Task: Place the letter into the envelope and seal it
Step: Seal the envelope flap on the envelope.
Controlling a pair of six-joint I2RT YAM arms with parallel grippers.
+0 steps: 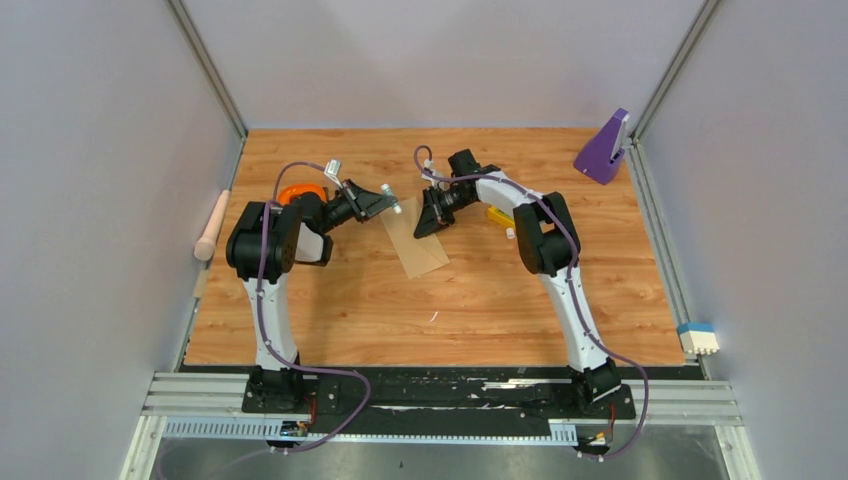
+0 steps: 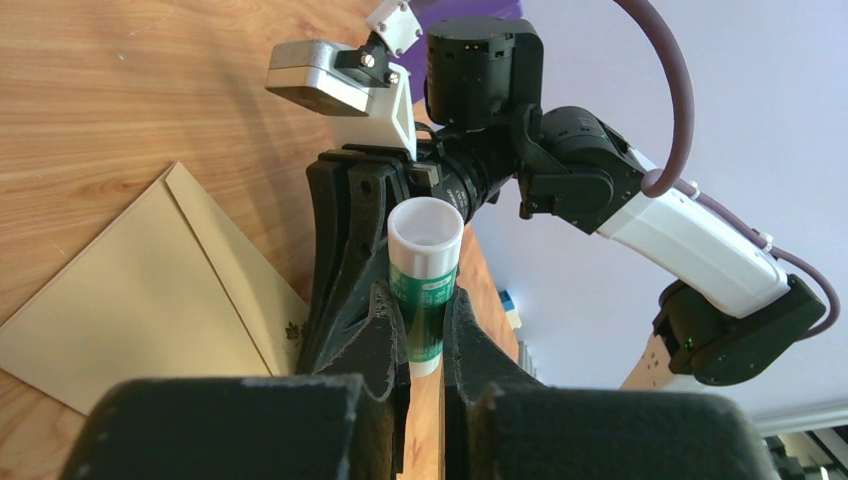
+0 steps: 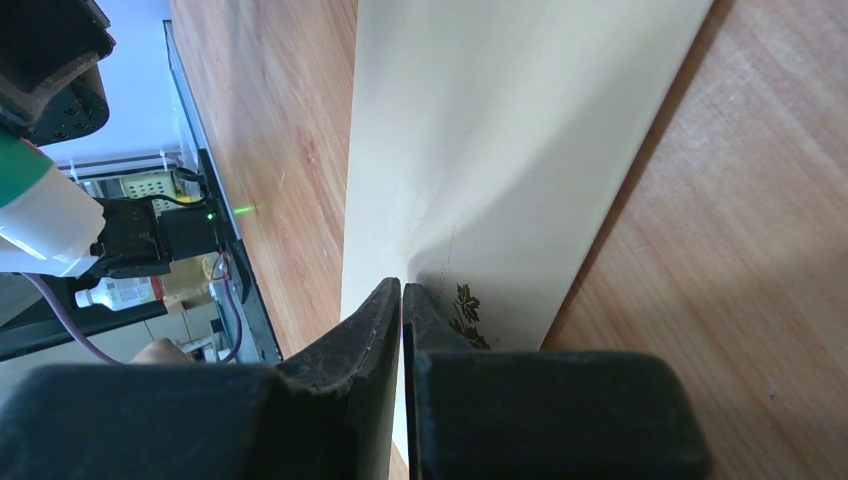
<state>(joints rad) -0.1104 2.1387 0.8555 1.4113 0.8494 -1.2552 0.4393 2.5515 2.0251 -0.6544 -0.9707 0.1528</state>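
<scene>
Nothing legible; white marks on the green tube (image 2: 424, 300) may be lettering.

envelope (image 1: 418, 245) | tan kraft, small leaf print | mid-table, angled | lying flat under closed right fingers (image 3: 340, 365)

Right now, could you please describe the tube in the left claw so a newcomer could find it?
On the wooden table, find the tan envelope at mid-table; the left claw hangs by its far left end. The tube is clamped between that claw's fingers: white ends, green label, the only small item held off the table.
</scene>
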